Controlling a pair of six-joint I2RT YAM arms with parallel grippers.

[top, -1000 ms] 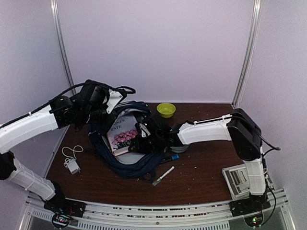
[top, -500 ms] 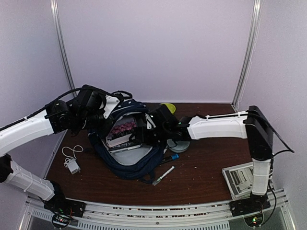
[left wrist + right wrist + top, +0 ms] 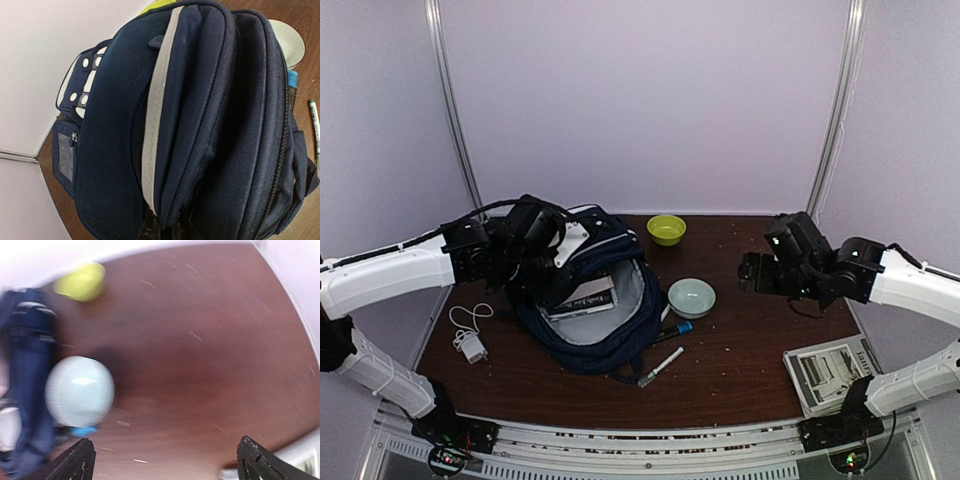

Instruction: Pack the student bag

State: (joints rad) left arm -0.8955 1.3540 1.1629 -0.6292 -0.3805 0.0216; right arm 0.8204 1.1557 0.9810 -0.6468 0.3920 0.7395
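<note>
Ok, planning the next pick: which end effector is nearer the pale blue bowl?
Right. The right end effector hangs open to the right of the bowl; the left end effector grips the backpack, on its far side.

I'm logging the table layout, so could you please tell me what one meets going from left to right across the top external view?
white charger with cable → student bag → pale blue bowl → right gripper → grey rectangular item
</note>
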